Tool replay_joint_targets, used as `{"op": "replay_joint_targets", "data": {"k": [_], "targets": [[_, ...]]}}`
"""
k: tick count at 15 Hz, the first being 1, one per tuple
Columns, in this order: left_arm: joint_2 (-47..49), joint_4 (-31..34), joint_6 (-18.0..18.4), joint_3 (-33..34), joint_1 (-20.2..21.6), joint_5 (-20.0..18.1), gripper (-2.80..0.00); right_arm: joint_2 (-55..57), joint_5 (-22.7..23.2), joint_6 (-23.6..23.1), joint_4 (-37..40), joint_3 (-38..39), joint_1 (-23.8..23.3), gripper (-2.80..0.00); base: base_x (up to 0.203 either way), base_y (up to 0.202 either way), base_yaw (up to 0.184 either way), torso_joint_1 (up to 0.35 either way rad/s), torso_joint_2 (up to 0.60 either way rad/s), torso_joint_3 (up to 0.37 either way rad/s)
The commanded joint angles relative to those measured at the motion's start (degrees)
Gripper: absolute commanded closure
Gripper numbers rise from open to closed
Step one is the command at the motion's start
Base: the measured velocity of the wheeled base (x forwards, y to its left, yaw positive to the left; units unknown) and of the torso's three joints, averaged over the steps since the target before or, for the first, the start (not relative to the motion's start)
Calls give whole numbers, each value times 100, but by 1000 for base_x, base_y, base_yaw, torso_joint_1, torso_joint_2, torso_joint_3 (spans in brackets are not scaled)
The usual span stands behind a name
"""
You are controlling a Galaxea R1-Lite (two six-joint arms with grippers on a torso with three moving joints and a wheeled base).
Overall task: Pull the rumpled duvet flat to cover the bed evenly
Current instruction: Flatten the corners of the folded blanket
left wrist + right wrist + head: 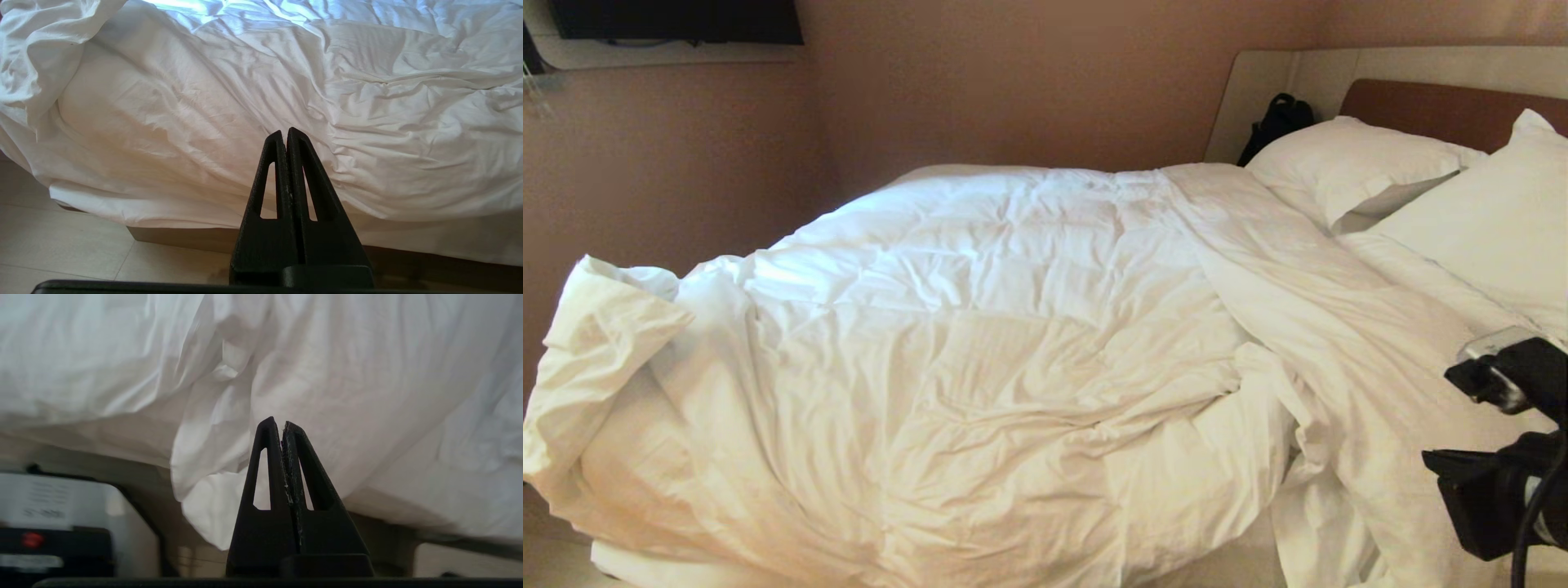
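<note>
The white quilted duvet [1013, 343] lies rumpled over the bed [1437, 106], with one corner folded up at the left end [605, 327] and a ridge running toward the pillows. My right arm [1511, 482] shows at the lower right edge of the head view, beside the bed. In the right wrist view my right gripper [278, 422] is shut and empty, just short of a hanging fold of the duvet [212, 457]. My left gripper [285, 131] is also shut and empty. It points at the duvet [367, 122] where it drapes over the bed's brown base [184, 239].
Two white pillows [1356, 163] [1494, 229] lean on the headboard, with a black bag [1278, 122] behind them. A wall [1013, 82] runs along the bed's far side, and a dark screen [678, 20] hangs at the upper left. Pale floor [61, 245] lies beside the bed.
</note>
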Motion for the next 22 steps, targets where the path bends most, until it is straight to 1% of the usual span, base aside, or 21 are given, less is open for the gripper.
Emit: {"op": "replay_joint_targets", "data": {"k": [1, 2, 6, 7, 9, 10, 11, 17, 18, 22], "targets": [[0, 0, -4, 0, 1, 0, 0, -383, -11, 711, 117, 121, -40, 0, 0, 0, 0, 0, 0, 0], [0, 0, -4, 0, 1, 3, 0, -628, 1, 870, 222, 260, -68, 0, 0, 0, 0, 0, 0, 0], [0, 0, -4, 0, 1, 9, 0, -1377, 75, 1585, 413, 1228, -162, 0, 0, 0, 0, 0, 0, 0], [0, 0, -4, 0, 1, 9, 0, -1404, 80, 1639, 422, 1261, -180, 0, 0, 0, 0, 0, 0, 0], [0, 0, -4, 0, 1, 9, 0, -1581, 115, 1882, 428, 1697, -236, 0, 0, 0, 0, 0, 0, 0], [0, 0, -4, 0, 1, 9, 0, -1623, 245, 2037, 426, 1812, -247, 0, 0, 0, 0, 0, 0, 0], [0, 0, -4, 0, 1, 9, 0, -1627, 405, 2098, 422, 1865, -266, 0, 0, 0, 0, 0, 0, 0], [0, -4, -4, 0, 1, 9, 0, -1369, 411, 2127, 395, 1895, -276, 0, 0, 0, 0, 0, 0, 0], [0, 0, -4, 0, 1, 9, 0, -1229, 415, 2126, 390, 1888, -278, -280, 0, 0, 0, 0, 0, 0], [0, 0, -4, 0, 1, 0, 0, -180, 424, 2128, 241, 1869, -363, -280, 0, 0, 0, 0, 0, 0]]}}
